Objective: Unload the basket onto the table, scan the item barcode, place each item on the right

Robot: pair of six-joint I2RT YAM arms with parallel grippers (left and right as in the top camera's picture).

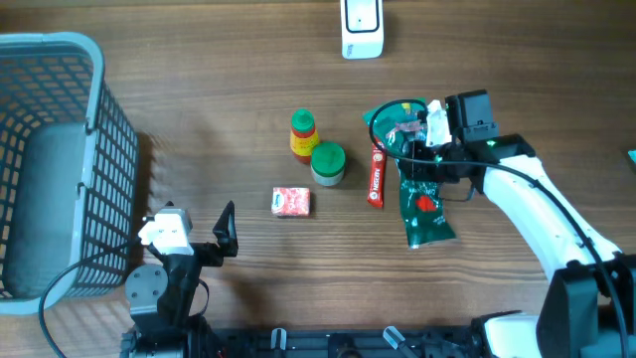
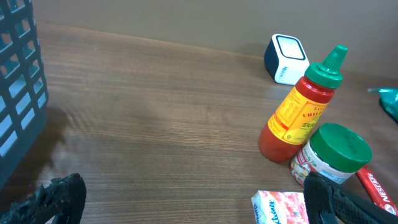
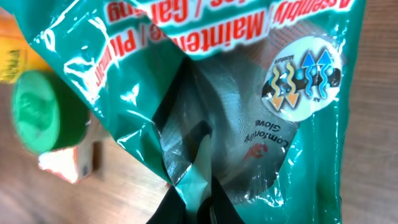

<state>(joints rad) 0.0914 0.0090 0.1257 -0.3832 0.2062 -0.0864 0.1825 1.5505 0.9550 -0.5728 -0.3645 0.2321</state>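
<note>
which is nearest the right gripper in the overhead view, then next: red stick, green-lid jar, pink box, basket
From the right gripper, shut on the green packet:
1. red stick, just left
2. green-lid jar, further left
3. pink box, lower left
4. basket, far left edge

A brown wood-grain table (image 1: 219, 60) fills the overhead view edge to edge under soft, even light.

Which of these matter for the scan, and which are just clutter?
On the job: green plastic glove packet, held by right gripper; white scanner unit.
Lying about: red sauce bottle, green-lidded jar, red stick sachet, pink carton, grey plastic basket.
</note>
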